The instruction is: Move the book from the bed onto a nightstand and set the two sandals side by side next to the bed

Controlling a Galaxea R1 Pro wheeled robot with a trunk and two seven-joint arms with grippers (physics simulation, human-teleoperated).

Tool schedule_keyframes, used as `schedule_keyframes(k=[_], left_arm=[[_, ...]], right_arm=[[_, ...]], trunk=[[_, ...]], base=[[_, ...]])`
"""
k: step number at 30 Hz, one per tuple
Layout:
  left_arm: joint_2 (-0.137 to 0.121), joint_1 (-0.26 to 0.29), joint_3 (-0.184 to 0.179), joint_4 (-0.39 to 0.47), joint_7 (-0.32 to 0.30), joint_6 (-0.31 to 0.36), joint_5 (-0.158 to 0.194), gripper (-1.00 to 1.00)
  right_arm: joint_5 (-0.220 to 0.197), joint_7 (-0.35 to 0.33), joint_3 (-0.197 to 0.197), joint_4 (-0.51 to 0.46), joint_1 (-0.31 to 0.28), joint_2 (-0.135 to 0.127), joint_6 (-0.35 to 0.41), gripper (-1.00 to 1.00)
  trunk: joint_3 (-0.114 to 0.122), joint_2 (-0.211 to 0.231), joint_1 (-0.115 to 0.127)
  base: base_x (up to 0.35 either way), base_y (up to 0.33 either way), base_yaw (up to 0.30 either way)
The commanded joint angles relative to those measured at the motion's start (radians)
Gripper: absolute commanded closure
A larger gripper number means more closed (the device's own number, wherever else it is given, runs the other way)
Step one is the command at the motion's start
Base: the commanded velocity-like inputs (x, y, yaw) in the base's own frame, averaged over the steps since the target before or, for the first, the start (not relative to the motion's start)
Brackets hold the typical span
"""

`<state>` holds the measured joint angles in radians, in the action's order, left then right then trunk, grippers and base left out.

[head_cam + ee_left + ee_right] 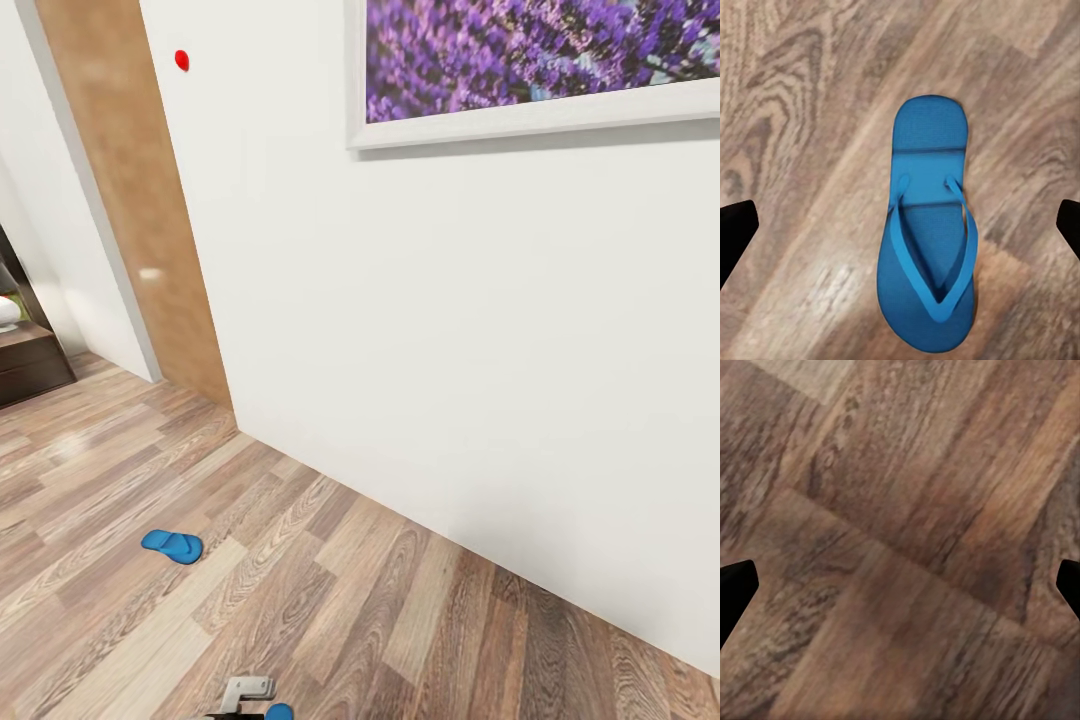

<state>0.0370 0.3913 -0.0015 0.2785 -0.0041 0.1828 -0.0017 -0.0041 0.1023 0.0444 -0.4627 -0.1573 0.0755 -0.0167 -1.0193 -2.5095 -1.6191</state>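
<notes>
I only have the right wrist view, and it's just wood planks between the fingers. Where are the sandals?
Observer: One bright blue flat sandal lies strap side up on the wood-plank floor, straight under the left tool.
Operator: Is that tool open?
Observer: Yes. Its dark fingers stand wide apart on either side of the sandal, not touching it.
Operator: And the second one?
Observer: In the head view, the other blue sandal lies alone on the floor, further ahead and to the left, out from the white wall.
</notes>
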Motion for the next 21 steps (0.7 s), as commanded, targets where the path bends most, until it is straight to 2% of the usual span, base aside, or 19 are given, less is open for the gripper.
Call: schedule_keyframes(k=[1,21], left_arm=[[0.000,0.000,0.000,0.002,0.000,0.006,0.000,-1.00],[0.000,0.000,0.000,-0.003,0.000,0.007,-0.001,-1.00]], right_arm=[[-0.001,0.007,0.005,0.000,0.000,0.000,-0.002,-1.00],[-0.001,0.007,0.005,0.001,-0.001,0.000,-0.002,-1.00]], trunk=[[-0.001,0.000,0.000],[-0.001,0.000,0.000]], base=[[0.000,-0.003,0.000],[0.000,0.000,0.000]])
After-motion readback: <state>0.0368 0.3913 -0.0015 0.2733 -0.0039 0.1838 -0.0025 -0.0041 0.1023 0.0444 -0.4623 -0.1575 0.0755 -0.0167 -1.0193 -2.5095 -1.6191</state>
